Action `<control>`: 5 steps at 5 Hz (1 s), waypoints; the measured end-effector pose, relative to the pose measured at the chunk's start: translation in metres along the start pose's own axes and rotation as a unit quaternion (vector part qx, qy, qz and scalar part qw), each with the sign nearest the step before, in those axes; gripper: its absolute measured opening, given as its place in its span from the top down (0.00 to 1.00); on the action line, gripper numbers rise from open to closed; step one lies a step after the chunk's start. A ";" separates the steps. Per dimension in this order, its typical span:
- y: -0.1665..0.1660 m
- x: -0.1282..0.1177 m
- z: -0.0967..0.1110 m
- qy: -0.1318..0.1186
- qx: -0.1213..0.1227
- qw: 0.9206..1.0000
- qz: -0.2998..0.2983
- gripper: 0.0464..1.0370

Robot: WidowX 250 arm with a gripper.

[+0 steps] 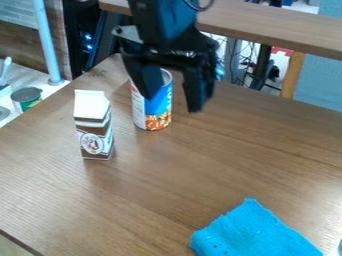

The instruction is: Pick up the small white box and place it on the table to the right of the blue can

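In bkgd, beyond far edge of brown wood-grain tabletop (pixel 220 185): brown wooden beam (pixel 267 26) running across, w/ cables (pixel 246 62), dark upright post (pixel 262 62) & light wooden leg (pixel 292 75) below, plus blue-gray panel (pixel 320 75) at far R. Off tabletop's L edge, on pale counter (pixel 53 90): light-blue pole (pixel 47 42) & small green tin (pixel 27 98) w/ dark lid.

Pictured above tabletop nr. far-L corner: black two-finger claw (pixel 172 104), pointing down from top of view. Spread wide, w/ nothing gripped btwn its fingers. Partly hidden behind L-hand finger, upright nr. same corner: tall food can (pixel 157 120), w/ blue, white & red label, orange-brown food pic at base. Cannot tell whether touching the claw.

Also upright, just beside the can on L & a bit closer to camera, toward L edge: brown-and-white gable-top drink carton (pixel 95 142), w/ white peaked top & round pic low on front. Apart from both claw & can.

Seen well apart from can & carton, toward near-R part of tabletop: bright turquoise cloth (pixel 250 232), flat, w/ slightly ragged edge & one corner toward far edge. Cut off at bottom of view.
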State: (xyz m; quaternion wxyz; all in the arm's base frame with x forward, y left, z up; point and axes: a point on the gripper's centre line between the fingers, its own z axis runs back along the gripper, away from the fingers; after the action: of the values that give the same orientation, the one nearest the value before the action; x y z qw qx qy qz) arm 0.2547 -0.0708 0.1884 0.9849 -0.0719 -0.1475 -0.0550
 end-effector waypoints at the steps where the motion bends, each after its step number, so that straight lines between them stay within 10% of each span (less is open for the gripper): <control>1: -0.019 -0.017 -0.003 0.010 -0.002 0.999 -0.031 0.03; 5: -0.101 -0.046 -0.052 0.045 -0.010 0.985 -0.168 0.03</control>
State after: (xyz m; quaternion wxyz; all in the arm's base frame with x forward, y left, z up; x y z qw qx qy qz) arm 0.2124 -0.1748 0.1378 0.9665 -0.0531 -0.1120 -0.2246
